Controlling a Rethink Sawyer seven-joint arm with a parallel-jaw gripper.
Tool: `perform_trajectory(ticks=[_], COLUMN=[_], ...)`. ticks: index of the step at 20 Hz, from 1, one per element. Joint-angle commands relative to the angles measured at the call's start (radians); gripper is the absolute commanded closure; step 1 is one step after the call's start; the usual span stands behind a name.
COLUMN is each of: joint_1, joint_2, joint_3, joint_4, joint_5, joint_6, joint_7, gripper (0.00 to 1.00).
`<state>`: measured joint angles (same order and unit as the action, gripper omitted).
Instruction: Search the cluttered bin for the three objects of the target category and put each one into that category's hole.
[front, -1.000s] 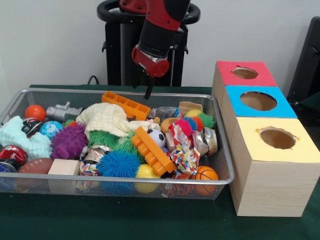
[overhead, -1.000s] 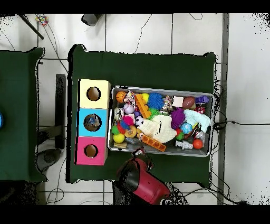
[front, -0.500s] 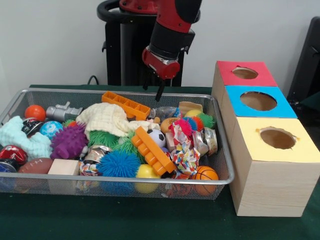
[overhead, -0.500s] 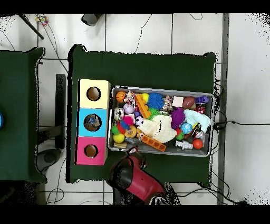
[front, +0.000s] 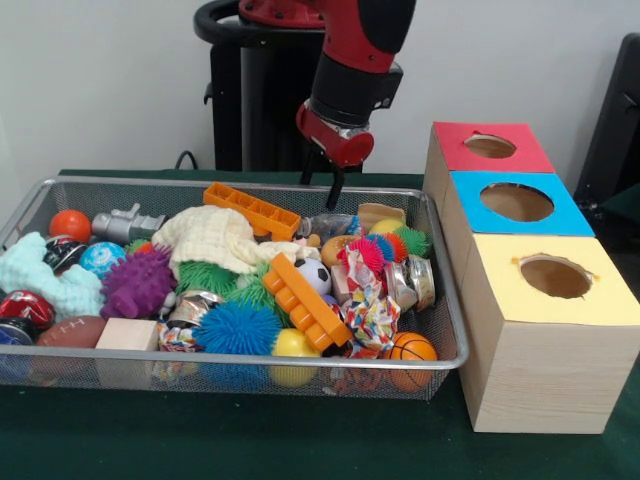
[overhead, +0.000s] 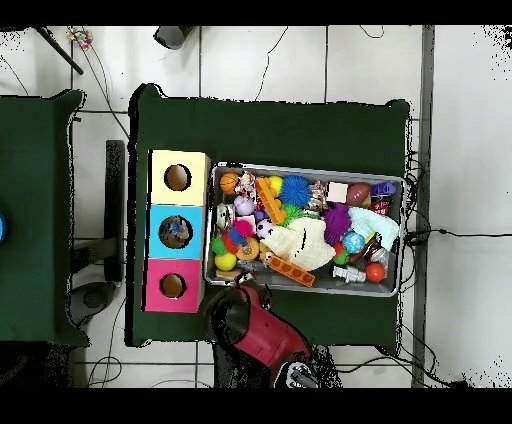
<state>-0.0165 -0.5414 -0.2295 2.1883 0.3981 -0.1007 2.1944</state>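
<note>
Red arm's gripper (front: 325, 193) hangs empty over bin (front: 445, 300) far rim, fingers apart; search step. You need pick target nxt.

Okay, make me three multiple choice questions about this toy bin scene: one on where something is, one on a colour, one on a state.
1. Where does the small basketball lie in the front view?
A. the wire mesh bin's near right corner
B. its far left corner
C. inside a box

2. What colour tops the wooden box nearest the camera?
A. red
B. blue
C. yellow

3. The red and black arm's gripper is:
A. inside a hole
B. above the bin's far rim
C. buried among toys

Answers: A, it sits against the near right mesh; C, yellow top; B, it hangs clear of the toys.
</note>
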Motion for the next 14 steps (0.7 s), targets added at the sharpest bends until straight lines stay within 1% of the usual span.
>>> perform_trajectory(ticks=[1, 4, 7, 11, 14], joint_1=[-0.033, -0.057, -0.049, -0.067, -0.065], joint_2=[0.029, 0.024, 0.028, 0.044, 0.047], joint_3=[0.08, 0.085, 0.083, 0.084, 0.074], joint_4=[-0.181, -0.184, -0.18, -0.202, -0.218], joint_5=[0.033, 0.014, 0.015, 0.01, 0.018], joint_6=[0.057, 0.06, 0.055, 0.057, 0.077], joint_7=[0.12, 0.109, 0.112, 0.099, 0.092], gripper=[0.0, 0.0, 0.0, 0.0, 0.0])
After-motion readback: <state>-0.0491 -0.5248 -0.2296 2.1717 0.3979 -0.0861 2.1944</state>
